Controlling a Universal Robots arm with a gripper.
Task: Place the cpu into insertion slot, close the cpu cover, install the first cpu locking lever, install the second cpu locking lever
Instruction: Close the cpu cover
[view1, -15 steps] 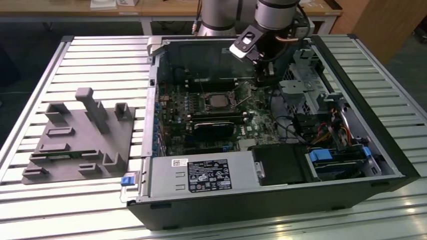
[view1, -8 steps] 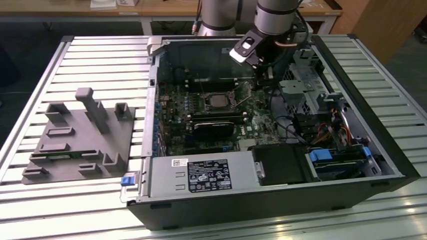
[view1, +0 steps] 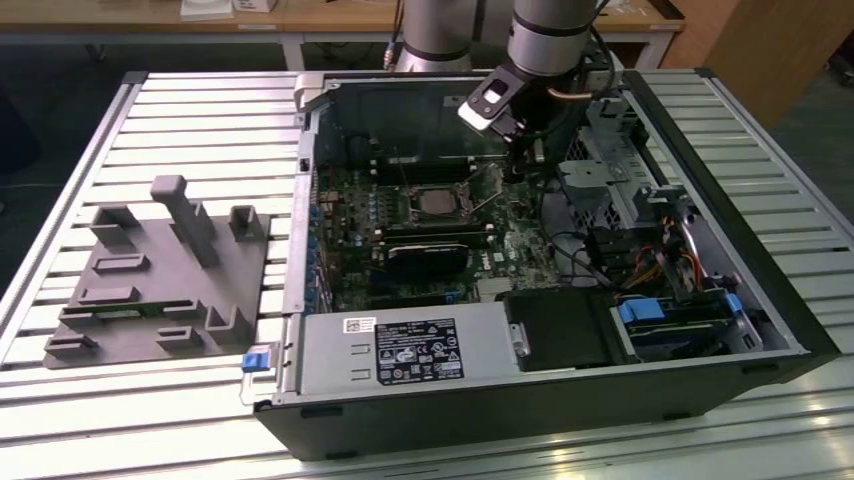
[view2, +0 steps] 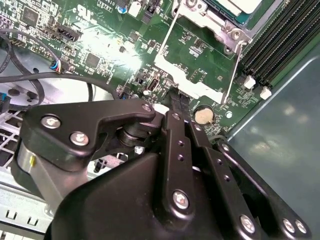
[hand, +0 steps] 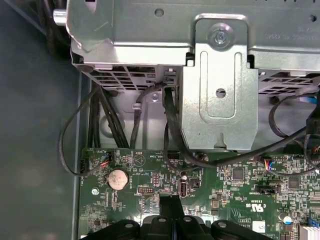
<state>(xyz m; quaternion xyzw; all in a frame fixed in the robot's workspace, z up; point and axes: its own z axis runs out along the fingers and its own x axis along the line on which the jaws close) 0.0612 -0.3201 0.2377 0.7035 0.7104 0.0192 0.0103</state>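
**Pincer at the free edge of the raised cpu cover**

The pincer (view2: 176, 100) is seen with its black fingers (view2: 170, 125) drawn almost together. The tips meet the free edge of the cpu cover (view2: 200, 89); that edge is not pinched between them. The cover, a thin silvery frame, is swung open away from the insertion slot (view2: 229, 33), and green board (hand: 225, 195) is seen through its window. The cpu (view2: 239, 4) lies in the slot, its pale top uncovered. A thin wire lever (view2: 234, 70) runs along one side of the cover.

A coin battery (view2: 202, 116) sits near the fingertips, and the grey case wall (view2: 280, 140) rises just beyond it, so little room is left on that side. Long black memory slots (view2: 285, 35) are ranged along the far side of the slot.

In the first wrist view, a metal drive cage (hand: 220, 75) overhangs the board's edge, and black cables (hand: 172, 130) hang from it down to the board, close to the pincer.

In the exterior view, the pincer (view1: 518, 172) is lowered into the open computer case (view1: 534, 420), to the exterior view's right of the cpu (view1: 435, 203). The case is laid on a slatted bench (view1: 200, 120). A grey fixture (view1: 147, 280) stands well apart, on the exterior view's left.
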